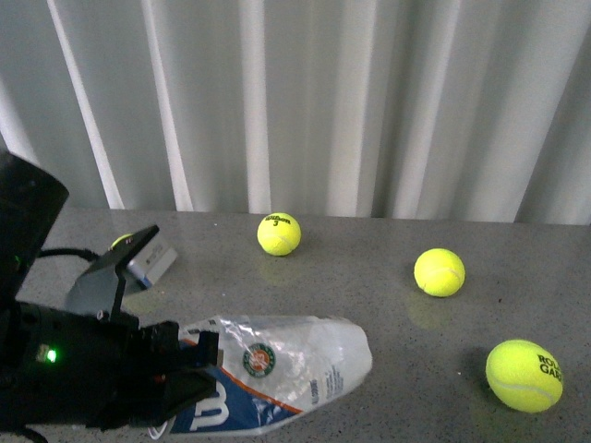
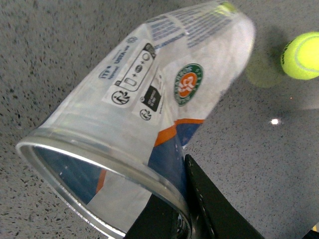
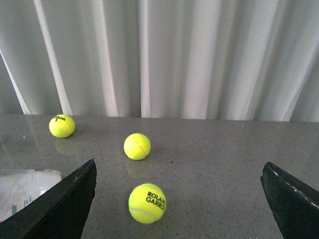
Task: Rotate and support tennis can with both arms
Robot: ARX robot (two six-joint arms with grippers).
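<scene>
White pleated curtain (image 1: 369, 101), grey speckled tabletop (image 1: 369, 277)

At seven o'clock in the front view our left arm (image 1: 83, 378) is bulky, matte black; a green light (image 1: 51, 354) glows on it; a black cable (image 1: 66, 251) shows at nine o'clock; our right fingers (image 3: 62, 204) are black wedges.

- The tennis can (image 1: 295, 365) lies across the lower centre of the front view; the black left arm (image 1: 65, 369) fills the lower left.
- Obstacles: a tennis ball (image 1: 279, 233) near the centre, a second ball (image 1: 439, 272) at middle right, a third ball (image 1: 524, 375) at lower right.
- The table (image 1: 420, 355) is bare between the can and these balls.
</scene>
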